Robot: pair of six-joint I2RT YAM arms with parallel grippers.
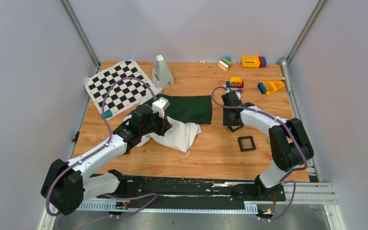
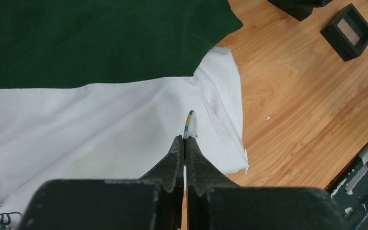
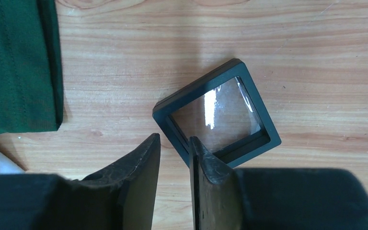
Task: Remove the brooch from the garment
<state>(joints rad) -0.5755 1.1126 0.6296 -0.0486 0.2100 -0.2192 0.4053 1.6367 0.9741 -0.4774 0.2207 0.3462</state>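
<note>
The garment [image 1: 179, 134], white with a dark green sleeve [image 1: 187, 108], lies crumpled at the table's middle. My left gripper [image 1: 166, 125] hovers over its white cloth [image 2: 100, 124] and is shut [image 2: 185, 139]. A tiny thin piece with a yellowish edge, the brooch [image 2: 190, 123], sticks out from its tips. My right gripper [image 1: 233, 123] is to the right of the sleeve, low over a black square tray [image 3: 196, 86]. Its jaws [image 3: 173, 138] stand a little apart. The right finger covers the tray's near edge and the left finger is just outside it.
A second black square tray [image 1: 247, 143] lies nearer the front right. A chequered mat [image 1: 117, 86] and a white cone-shaped thing [image 1: 162, 72] are at the back left. Toy blocks and vehicles [image 1: 253, 61] sit at the back right.
</note>
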